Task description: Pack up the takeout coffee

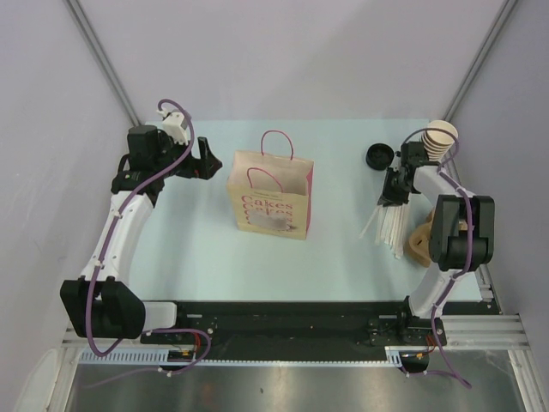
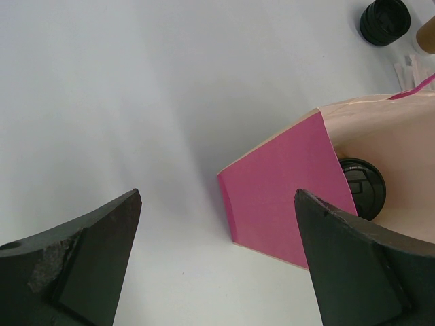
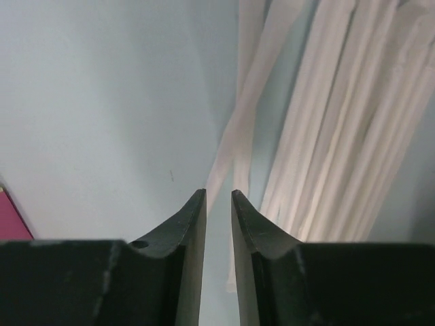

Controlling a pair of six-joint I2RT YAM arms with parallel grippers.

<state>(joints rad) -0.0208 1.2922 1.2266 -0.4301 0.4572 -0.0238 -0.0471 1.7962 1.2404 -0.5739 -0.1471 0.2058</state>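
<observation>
Coffee (image 2: pixel 360 187) appears to sit already inside the paper bag (image 1: pixel 270 193) in the middle of the worktop (image 1: pixel 343 257). Only its round black lid shows, behind the bag's pink side wall and facing up, so the cup seems to stand upright. Left fingers (image 2: pixel 217 195) are spread wide and empty just left of the bag, making this the nearer arm. Right fingers (image 3: pixel 218 197) hang well off to the right over a bundle of paper-wrapped straws (image 3: pixel 326 122), parted by only a narrow slit with nothing visibly clamped.
</observation>
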